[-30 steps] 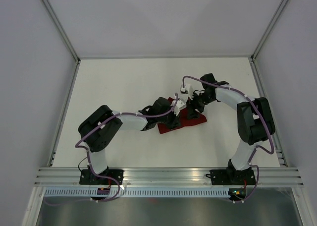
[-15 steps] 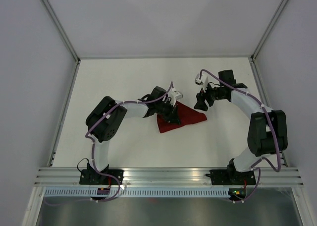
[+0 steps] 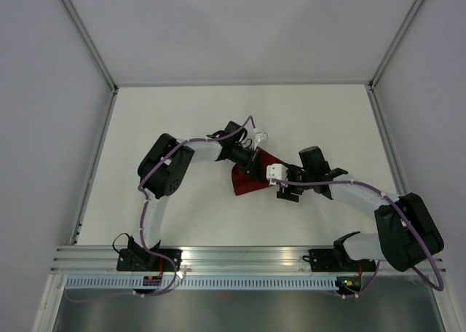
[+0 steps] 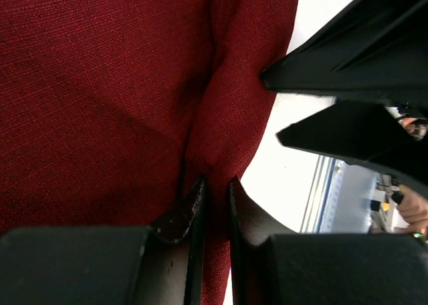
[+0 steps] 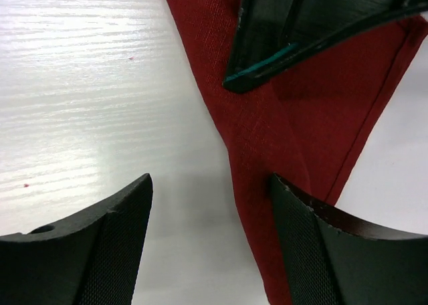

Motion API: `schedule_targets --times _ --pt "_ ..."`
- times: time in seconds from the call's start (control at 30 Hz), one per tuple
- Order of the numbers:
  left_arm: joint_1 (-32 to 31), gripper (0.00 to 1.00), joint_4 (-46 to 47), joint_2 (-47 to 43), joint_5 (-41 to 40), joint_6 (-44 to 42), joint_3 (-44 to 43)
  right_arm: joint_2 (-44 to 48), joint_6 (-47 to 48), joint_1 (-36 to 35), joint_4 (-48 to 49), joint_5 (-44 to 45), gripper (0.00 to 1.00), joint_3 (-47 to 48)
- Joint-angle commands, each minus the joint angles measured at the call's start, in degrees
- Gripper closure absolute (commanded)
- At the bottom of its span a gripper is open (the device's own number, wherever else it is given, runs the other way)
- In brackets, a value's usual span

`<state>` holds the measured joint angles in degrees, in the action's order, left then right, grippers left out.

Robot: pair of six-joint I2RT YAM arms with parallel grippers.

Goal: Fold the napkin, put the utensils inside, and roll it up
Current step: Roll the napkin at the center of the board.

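The dark red napkin (image 3: 244,183) lies bunched in the middle of the table. It fills the left wrist view (image 4: 100,84). My left gripper (image 3: 255,164) is nearly shut, and a raised fold of the napkin sits between its jaws (image 4: 215,188). My right gripper (image 3: 282,192) is open at the napkin's near right side. In the right wrist view (image 5: 210,184) it straddles the napkin's edge (image 5: 267,151), one finger over bare table and one over cloth. The left gripper's fingers (image 5: 301,24) show just beyond. The fork is hidden or out of view.
The white table (image 3: 182,121) is walled by grey panels with aluminium posts (image 3: 87,44). A metal rail (image 3: 240,255) runs along the near edge. The right gripper's black fingers (image 4: 348,71) crowd the right side of the left wrist view.
My right arm has swung from the back right down to the napkin's near right side. My left gripper stays on the napkin and has shifted slightly back. The napkin looks more bunched.
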<state>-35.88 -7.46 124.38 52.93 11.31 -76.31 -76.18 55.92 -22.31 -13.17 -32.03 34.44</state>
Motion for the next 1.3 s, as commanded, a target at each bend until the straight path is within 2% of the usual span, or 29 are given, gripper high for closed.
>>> schedule_targets --times 0.0,0.23,0.43,0.5,0.57,0.63,0.67,0.77,0.87,1.03,1.07,1.1,1.27 --pt "-1.0 0.98 -14.9 6.7 -8.6 -0.3 1.8 1.1 3.6 -2.7 11.5 5.7 0.24 -2.1" --pt "-0.9 0.96 -17.3 7.5 -9.4 0.0 0.6 -1.1 3.6 -4.9 13.1 7.0 0.27 -2.6" --pt "-0.8 0.9 -17.7 7.3 -9.4 0.4 0.3 -3.8 3.6 -5.6 13.3 7.3 0.39 -2.0" --pt "-0.7 0.87 -17.6 7.1 -9.4 0.6 0.2 -4.6 3.6 -5.5 11.3 7.2 0.46 -1.7" --pt "-0.6 0.84 -17.5 6.8 -9.3 0.7 0.0 -4.9 3.5 -5.6 10.7 7.3 0.63 -1.3" --pt "-0.6 0.8 -17.4 6.2 -9.5 0.9 -0.1 -5.6 3.6 -5.6 8.7 7.2 0.69 -0.7" --pt "-0.6 0.75 -16.8 5.8 -9.7 0.9 -0.1 -6.4 3.6 -5.6 7.9 6.9 0.74 0.2" --pt "-0.6 0.68 -14.0 2.8 -11.4 0.9 1.3 -7.7 3.8 -5.4 4.8 6.2 0.79 1.8" --pt "-0.2 0.61 -10.6 -1.2 -12.5 2.2 3.1 -9.3 4.0 -5.3 1.5 5.5 0.82 3.5" --pt "1.0 0.55 -1.4 -7.6 -13.5 6.4 6.2 -13.0 4.8 -4.2 -5.2 3.7 0.84 8.2" --pt "1.2 0.45 -0.6 -9.3 -14.2 7.6 6.8 -14.3 5.0 -3.9 -6.9 3.2 0.84 8.8" --pt "1.7 0.44 0.4 -10.2 -14.8 8.1 7.4 -15.0 4.9 -3.6 -7.8 2.9 0.84 9.5" --pt "3.1 0.44 10.7 -17.2 -20.0 11.3 14.8 -20.7 6.3 -2.0 -14.9 0.6 0.84 16.4"
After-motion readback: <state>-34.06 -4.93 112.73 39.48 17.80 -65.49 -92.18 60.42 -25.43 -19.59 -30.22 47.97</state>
